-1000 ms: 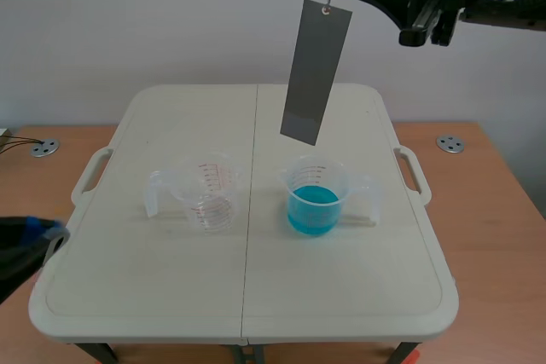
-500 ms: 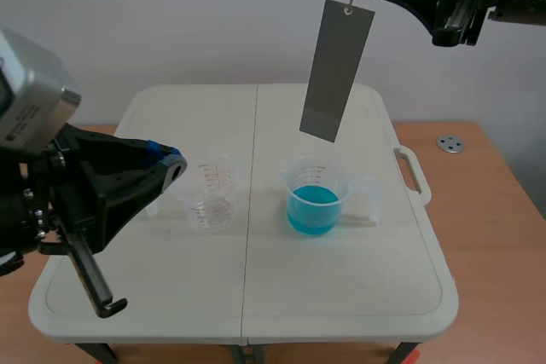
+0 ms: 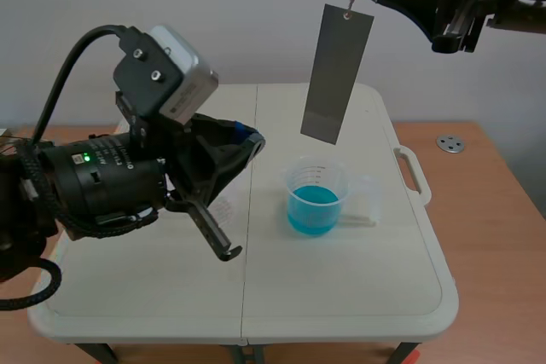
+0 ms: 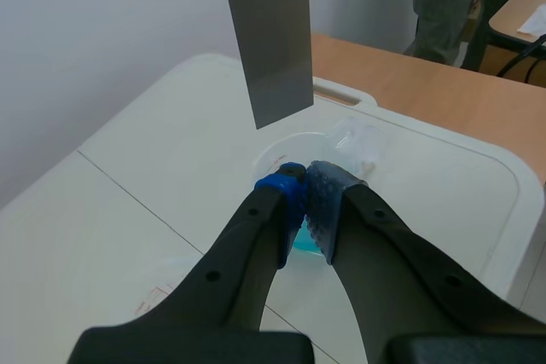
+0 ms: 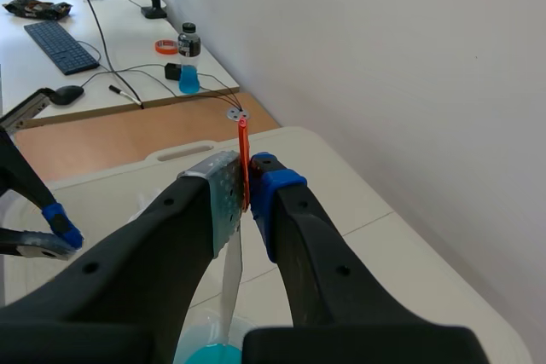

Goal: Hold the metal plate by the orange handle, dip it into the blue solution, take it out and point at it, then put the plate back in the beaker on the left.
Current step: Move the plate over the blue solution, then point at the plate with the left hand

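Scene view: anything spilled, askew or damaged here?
Nothing spilled or damaged. The metal plate hangs slightly tilted from the right gripper, above the beaker of blue solution, which stands upright.

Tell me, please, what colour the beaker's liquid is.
The liquid is blue, clearest in the scene view.

The left arm (image 3: 102,181) was black, its round wrist bearing white lettering too small to read and 1 green light (image 3: 85,158). A silver-grey camera box (image 3: 175,78), with what looked like 2 dark screws, sat above, beside a thick black cable (image 3: 60,87). The left gripper (image 4: 303,175) had 1 blue pad (image 4: 280,185) and 1 grey dotted pad (image 4: 331,187).
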Controlling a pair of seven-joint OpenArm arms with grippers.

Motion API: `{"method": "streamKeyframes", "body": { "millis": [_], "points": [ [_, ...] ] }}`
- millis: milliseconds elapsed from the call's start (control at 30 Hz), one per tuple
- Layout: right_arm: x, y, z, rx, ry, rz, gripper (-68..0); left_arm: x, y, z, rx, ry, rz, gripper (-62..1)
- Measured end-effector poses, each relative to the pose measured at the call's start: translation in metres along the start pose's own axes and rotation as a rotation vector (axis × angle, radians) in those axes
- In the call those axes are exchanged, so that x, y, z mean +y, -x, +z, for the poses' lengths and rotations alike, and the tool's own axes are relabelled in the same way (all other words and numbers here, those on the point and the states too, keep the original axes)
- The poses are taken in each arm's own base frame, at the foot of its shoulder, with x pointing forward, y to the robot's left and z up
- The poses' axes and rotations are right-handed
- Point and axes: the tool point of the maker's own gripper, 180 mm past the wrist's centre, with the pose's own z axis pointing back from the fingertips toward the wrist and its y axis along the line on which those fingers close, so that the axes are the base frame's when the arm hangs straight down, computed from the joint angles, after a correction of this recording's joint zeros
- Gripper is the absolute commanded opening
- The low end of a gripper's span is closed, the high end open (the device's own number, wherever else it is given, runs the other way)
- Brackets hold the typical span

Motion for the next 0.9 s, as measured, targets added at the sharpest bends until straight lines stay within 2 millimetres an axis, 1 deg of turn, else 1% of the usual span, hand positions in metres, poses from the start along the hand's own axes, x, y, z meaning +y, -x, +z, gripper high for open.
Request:
{"method": "streamKeyframes", "body": {
  "millis": [233, 400, 633, 700, 900],
  "points": [
    [0.000, 0.000, 0.000, 0.000, 0.000, 0.000, -66.0, 0.014, 0.014, -0.026, 0.021, -0.051, 0.016, -58.2],
    [0.000, 0.000, 0.000, 0.000, 0.000, 0.000, -66.0, 0.021, 0.022, -0.039, 0.041, -0.071, 0.005, -58.2],
    [0.000, 0.000, 0.000, -0.001, 0.000, 0.000, -66.0, 0.027, 0.030, -0.048, 0.058, -0.081, 0.021, -58.2],
    [0.000, 0.000, 0.000, 0.000, 0.000, 0.000, -66.0, 0.029, 0.034, -0.050, 0.072, -0.085, 0.002, -58.2],
    [0.000, 0.000, 0.000, 0.000, 0.000, 0.000, -66.0, 0.031, 0.039, -0.051, 0.084, -0.086, 0.002, -58.2]
  ]
}}
